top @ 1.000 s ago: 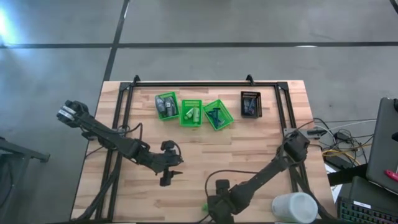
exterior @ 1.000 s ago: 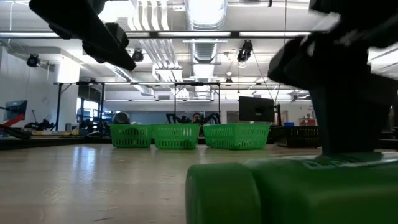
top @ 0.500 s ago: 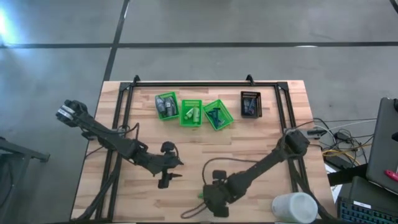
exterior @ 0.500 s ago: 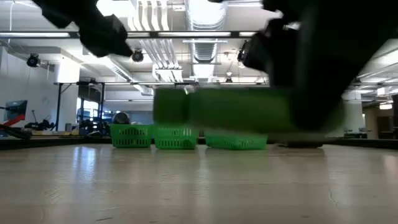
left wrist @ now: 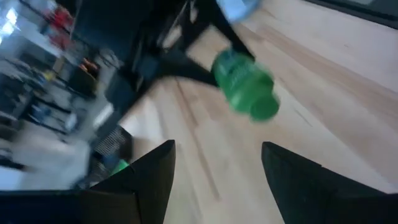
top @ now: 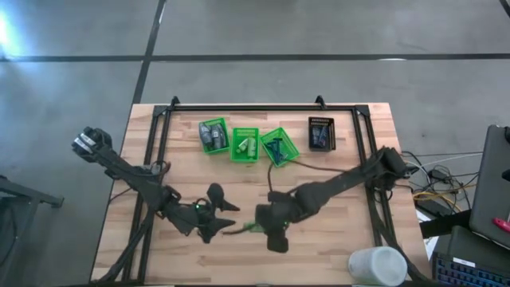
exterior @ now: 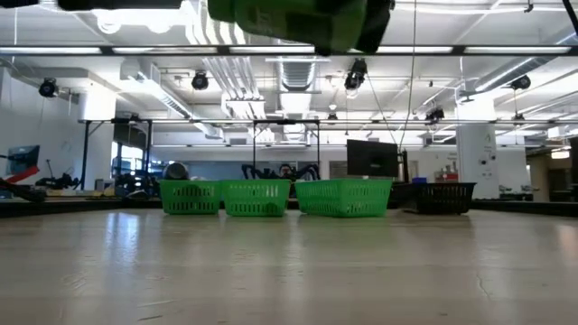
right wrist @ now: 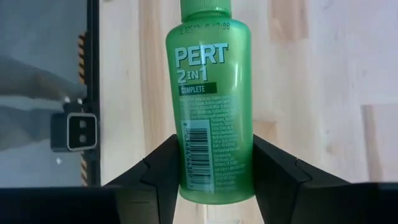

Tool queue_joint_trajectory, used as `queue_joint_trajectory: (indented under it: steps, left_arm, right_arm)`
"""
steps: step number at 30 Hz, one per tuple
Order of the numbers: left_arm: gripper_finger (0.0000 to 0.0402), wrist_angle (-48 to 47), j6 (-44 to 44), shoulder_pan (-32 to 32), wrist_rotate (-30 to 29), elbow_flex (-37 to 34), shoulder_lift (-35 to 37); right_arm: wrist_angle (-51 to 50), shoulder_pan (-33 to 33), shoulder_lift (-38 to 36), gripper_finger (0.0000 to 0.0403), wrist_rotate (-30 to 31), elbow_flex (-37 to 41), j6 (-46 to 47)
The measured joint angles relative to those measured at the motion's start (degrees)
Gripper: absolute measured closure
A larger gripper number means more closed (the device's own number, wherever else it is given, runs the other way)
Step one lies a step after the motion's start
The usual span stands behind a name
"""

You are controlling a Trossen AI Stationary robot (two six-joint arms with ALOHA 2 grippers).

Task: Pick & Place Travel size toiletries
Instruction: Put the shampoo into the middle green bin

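Toiletries are our concern, and one of them, a green bottle, sits clamped between the two fingers of the right claw, held clear above the worktop near its front middle. We see the right arm stretched long and low from the right edge toward the centre. The left claw hangs just beside it with fingers spread apart and nothing in them, pointing at the bottle. Three green baskets and a black basket stand close together along the far side.
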State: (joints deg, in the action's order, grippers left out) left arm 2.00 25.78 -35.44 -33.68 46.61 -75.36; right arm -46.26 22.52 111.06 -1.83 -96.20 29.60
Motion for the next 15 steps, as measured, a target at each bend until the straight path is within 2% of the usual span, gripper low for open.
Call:
queue_joint_trajectory:
  steps: [7,15]
  left_arm:
    - [0.0158,8.22,8.48,0.44,-0.12,0.0,-1.96]
    - [0.0158,11.53,10.62,0.95,-0.7,0.0,-3.76]
  right_arm:
    - [0.21,-3.87,-2.73,0.025,-1.69,0.0,-0.07]
    - [1.02,-5.18,-3.12,0.0253,-4.52,-0.13,-1.14]
